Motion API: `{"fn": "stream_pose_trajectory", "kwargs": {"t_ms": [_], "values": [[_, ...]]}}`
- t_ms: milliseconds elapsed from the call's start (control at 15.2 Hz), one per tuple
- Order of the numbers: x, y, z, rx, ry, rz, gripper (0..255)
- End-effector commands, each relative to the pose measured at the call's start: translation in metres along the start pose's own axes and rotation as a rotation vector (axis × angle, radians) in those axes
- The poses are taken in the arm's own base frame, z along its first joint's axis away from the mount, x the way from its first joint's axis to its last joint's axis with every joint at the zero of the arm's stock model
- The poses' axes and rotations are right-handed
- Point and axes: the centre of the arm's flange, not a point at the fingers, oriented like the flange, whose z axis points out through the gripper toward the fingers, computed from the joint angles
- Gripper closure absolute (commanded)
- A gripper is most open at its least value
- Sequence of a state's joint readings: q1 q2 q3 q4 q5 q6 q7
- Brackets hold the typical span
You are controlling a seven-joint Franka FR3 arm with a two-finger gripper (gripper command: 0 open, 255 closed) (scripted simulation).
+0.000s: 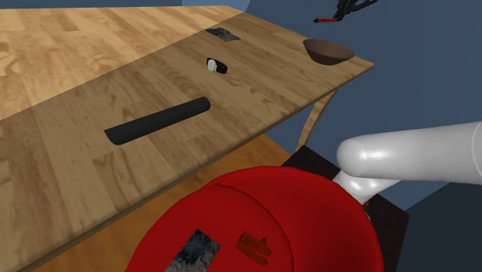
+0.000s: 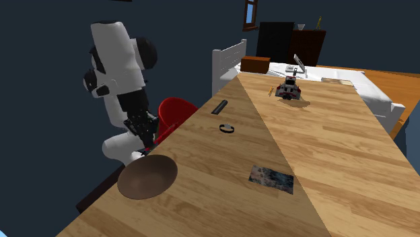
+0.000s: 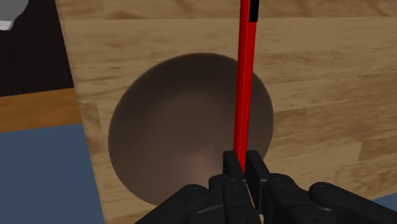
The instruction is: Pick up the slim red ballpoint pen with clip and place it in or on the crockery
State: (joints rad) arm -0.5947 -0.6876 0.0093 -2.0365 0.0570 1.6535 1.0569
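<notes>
A slim red pen (image 3: 245,83) with a black end stands clasped between my black fingers (image 3: 232,167). My gripper (image 3: 240,167) is shut on it. Directly below lies a shallow brown bowl (image 3: 191,127) on the wooden table, close to the table's edge. In the shoulder view the gripper (image 1: 334,15) hangs above the bowl (image 1: 327,51) at the table's far corner, and the pen (image 1: 321,18) sticks out to that view's left. In the second exterior view the gripper (image 2: 143,134) hovers above and just behind the bowl (image 2: 147,176), near the table's edge.
On the table (image 1: 69,154) lie a black cylinder (image 1: 158,121), a small black-and-white object (image 1: 217,66) and a dark picture card (image 1: 223,34). A red rounded seat (image 1: 263,224) stands beside the table. At the table's far end sits a small toy (image 2: 291,89).
</notes>
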Motion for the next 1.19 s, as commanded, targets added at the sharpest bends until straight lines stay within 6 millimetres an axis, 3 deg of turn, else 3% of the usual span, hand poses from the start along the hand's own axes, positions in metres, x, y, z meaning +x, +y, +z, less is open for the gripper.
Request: {"fn": "stream_pose_trajectory", "kwargs": {"t_ms": [0,330,1122], "values": [[0.031,0.001,0.002,-0.001,0.001,-0.001,255],[0.095,0.0,0.007,-0.001,0.001,-0.001,255],[0.088,0.018,0.067,-0.001,0.001,-0.001,255]]}}
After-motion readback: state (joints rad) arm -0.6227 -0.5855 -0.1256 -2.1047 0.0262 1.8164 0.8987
